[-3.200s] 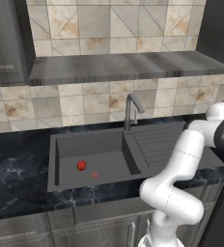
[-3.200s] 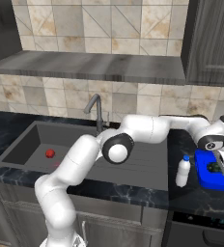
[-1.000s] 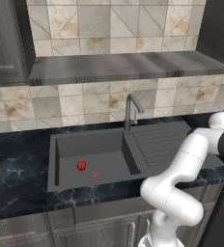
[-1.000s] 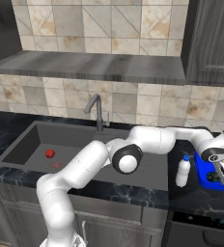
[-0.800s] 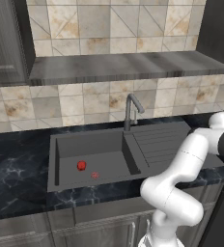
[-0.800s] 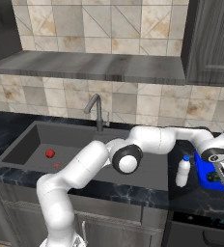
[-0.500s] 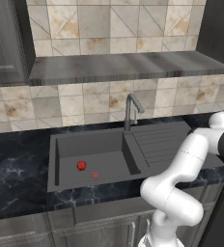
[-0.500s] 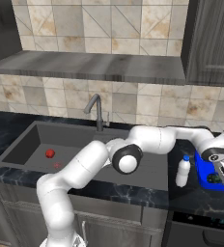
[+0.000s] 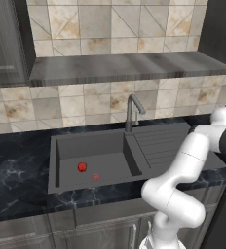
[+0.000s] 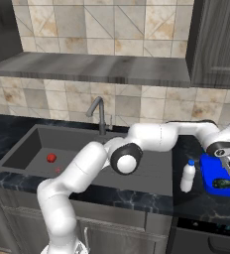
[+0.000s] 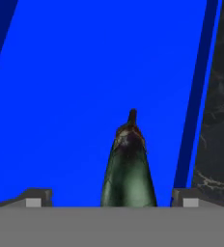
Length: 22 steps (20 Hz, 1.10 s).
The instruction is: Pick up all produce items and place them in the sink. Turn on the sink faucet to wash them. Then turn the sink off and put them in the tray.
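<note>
In the dark grey sink [image 9: 100, 155] the red ball [image 9: 82, 167] lies near the drain mark; right of it on the counter sits the blue tray [image 10: 212, 172], the dark green oval [image 11: 129, 166] lying on its floor; the gripper [image 11: 109, 198] straddles it, fingers [image 11: 35, 197] wide apart, gripping nothing.

One red ball [image 9: 82, 167], one green oval [image 11: 129, 169], one tray [image 10: 212, 171].
</note>
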{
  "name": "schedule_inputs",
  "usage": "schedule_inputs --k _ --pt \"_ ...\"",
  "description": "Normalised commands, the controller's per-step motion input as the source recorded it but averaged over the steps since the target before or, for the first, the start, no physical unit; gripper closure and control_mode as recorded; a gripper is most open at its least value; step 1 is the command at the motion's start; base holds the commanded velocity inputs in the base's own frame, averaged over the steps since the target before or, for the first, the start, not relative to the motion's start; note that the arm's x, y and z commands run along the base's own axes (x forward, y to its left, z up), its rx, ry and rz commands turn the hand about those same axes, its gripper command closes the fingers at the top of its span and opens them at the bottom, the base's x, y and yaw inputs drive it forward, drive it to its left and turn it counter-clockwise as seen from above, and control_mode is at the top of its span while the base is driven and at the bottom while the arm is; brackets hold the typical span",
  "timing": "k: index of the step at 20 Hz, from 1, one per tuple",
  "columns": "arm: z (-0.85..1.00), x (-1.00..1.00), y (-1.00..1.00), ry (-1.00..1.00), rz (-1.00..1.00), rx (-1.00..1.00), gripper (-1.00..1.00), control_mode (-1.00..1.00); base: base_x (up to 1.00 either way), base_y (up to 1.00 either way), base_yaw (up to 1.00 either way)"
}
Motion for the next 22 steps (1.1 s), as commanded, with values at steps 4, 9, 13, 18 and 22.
schedule_inputs --k 4,9,13,18,22 --pt "0.29 0.0 0.06 0.0 0.0 -0.04 -1.0 -1.0 0.0 0.0 0.0" --pt "0.05 0.0 0.06 0.0 0.0 -0.02 -1.0 -1.0 0.0 0.0 0.0" --pt "0.0 0.0 0.01 0.0 0.0 0.0 -1.0 -1.0 0.0 0.0 0.0" --pt "0.26 -0.01 0.0 -0.06 0.0 -0.05 -1.0 -1.0 0.0 0.0 0.0" --pt "0.51 -0.07 0.0 -0.12 0.0 -0.11 -1.0 -1.0 0.0 0.0 0.0"
